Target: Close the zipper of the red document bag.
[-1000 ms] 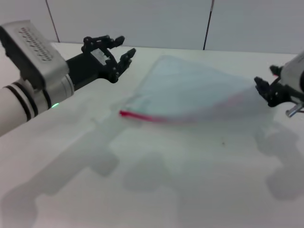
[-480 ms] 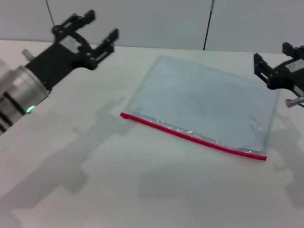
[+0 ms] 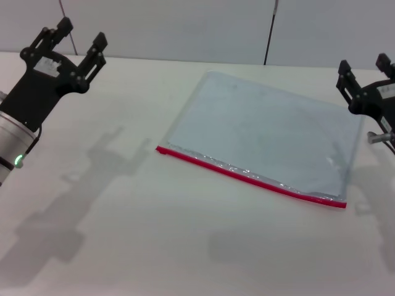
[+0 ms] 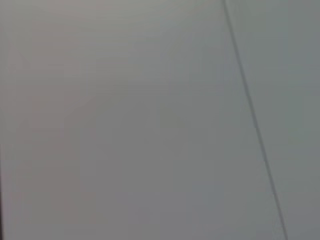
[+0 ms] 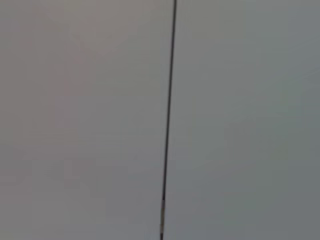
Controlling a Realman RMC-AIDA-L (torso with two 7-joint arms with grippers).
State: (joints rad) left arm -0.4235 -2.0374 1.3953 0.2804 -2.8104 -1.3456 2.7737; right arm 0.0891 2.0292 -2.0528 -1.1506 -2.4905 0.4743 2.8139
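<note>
Head view: flat translucent red-edged document bag (image 3: pixel 265 139) lay between wide-spread left claw (image 3: pixel 68 36) and right claw (image 3: pixel 365 69), red zipper (image 3: pixel 250 177) untouched.

A white table (image 3: pixel 185 246) fills most of the frame; across the top runs a pale grey panelled wall (image 3: pixel 185 24) with dark vertical seams (image 3: pixel 270 31).

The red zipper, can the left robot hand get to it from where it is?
Probably yes. The left gripper is open, raised off to the side, and only bare table lies between it and the zipper.
</note>
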